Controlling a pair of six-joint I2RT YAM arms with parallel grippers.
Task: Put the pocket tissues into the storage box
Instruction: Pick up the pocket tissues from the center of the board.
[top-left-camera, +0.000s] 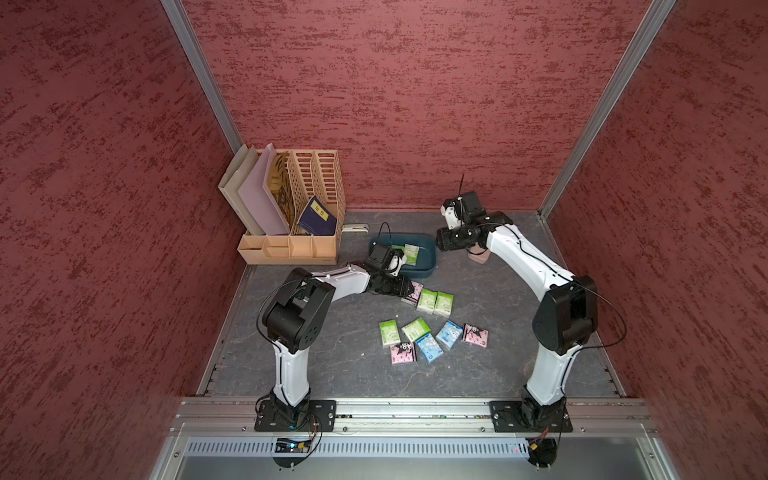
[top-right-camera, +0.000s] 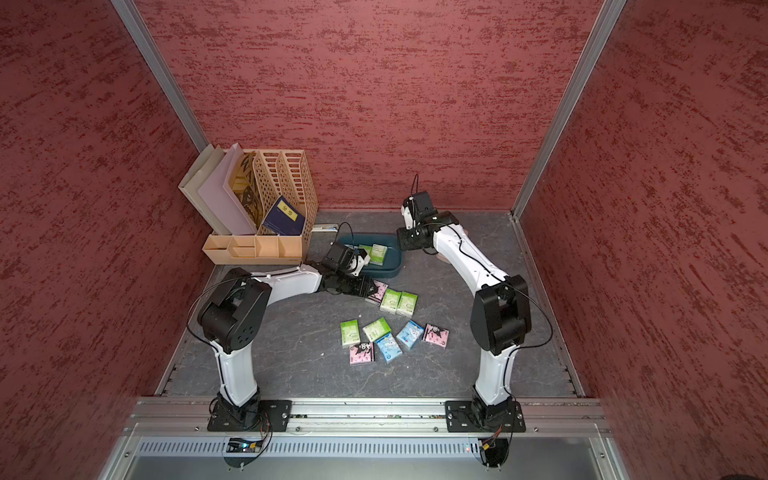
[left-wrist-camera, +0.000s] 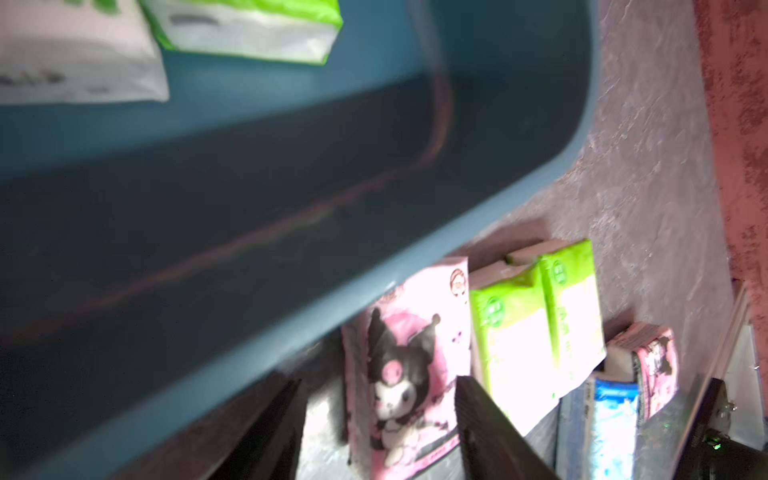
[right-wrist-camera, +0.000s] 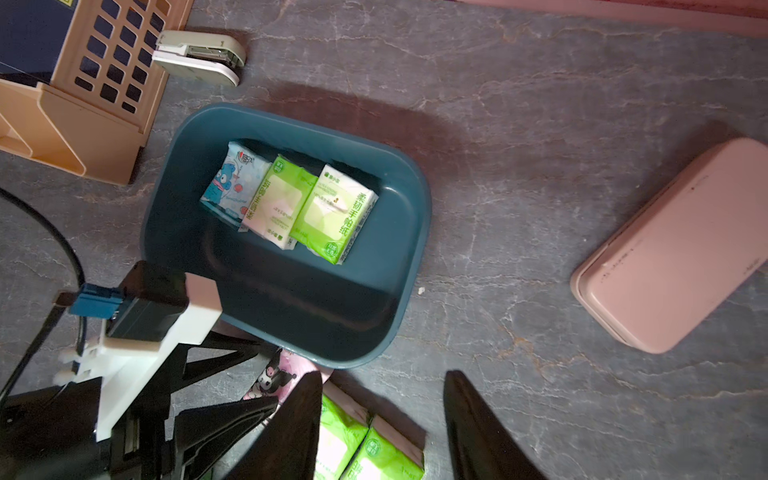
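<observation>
Teal storage box (right-wrist-camera: 417, 232) sits on the desk (top-left-camera: 353, 365) holding three pocket tissues (right-wrist-camera: 278, 199) side by side, one light blue and two green. The left tool (left-wrist-camera: 379, 386) stands open astride a pink cartoon packet (left-wrist-camera: 409, 353) just beside the box, its fingers not yet closed on it. The right tool (right-wrist-camera: 384, 376) hangs open and empty near the box, and other packets (top-left-camera: 415, 330) lie loose on the desk.

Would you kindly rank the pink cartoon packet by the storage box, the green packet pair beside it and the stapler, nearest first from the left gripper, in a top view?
1. Pink cartoon packet: right at the left gripper.
2. Pair of green packets: just to its right.
3. Stapler: behind the storage box.
</observation>
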